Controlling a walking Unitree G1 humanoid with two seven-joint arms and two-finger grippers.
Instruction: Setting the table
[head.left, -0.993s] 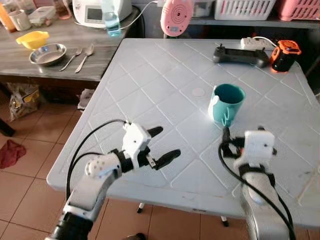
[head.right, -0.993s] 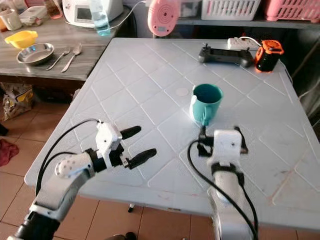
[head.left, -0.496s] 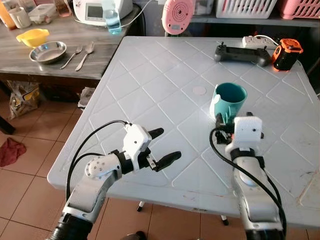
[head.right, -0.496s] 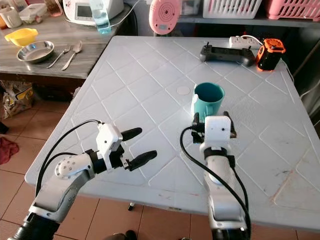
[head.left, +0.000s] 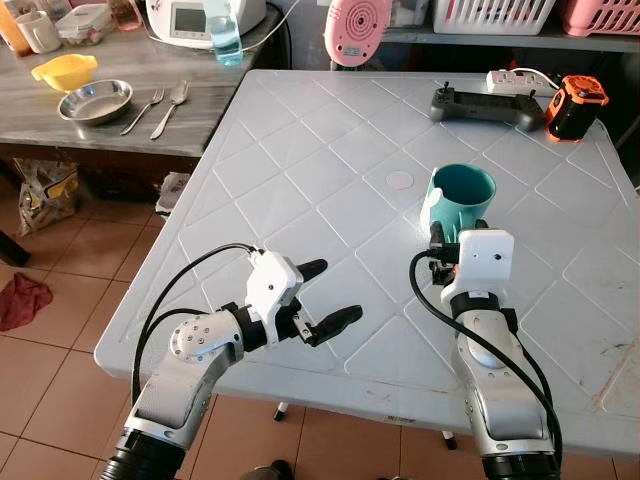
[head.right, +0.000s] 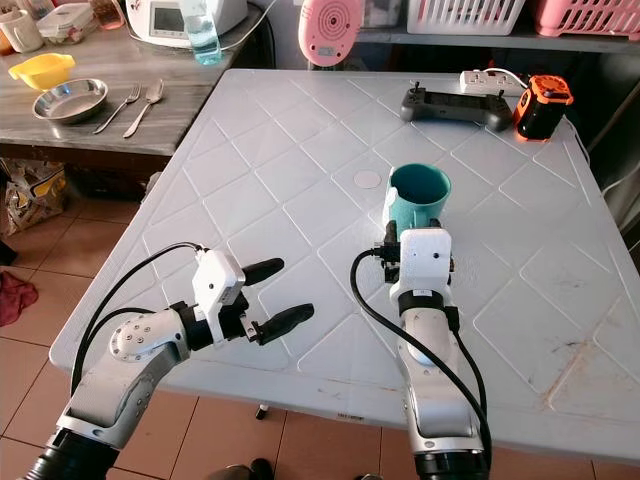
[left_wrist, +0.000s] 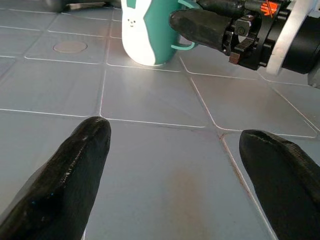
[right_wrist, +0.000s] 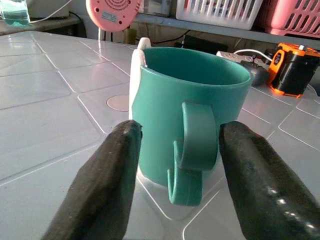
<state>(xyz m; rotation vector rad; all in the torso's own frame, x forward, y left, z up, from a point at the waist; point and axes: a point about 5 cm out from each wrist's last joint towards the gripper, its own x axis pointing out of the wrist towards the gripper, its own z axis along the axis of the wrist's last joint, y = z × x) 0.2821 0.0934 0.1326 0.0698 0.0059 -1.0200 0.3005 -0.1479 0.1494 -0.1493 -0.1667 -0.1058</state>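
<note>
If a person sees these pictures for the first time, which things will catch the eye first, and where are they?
The teal mug stands upright near the middle of the white table, and the right gripper has its open black fingers on either side of the mug's handle. The left gripper hovers open over the table's near left part. At the far edge lie a black controller and an orange device.
</note>
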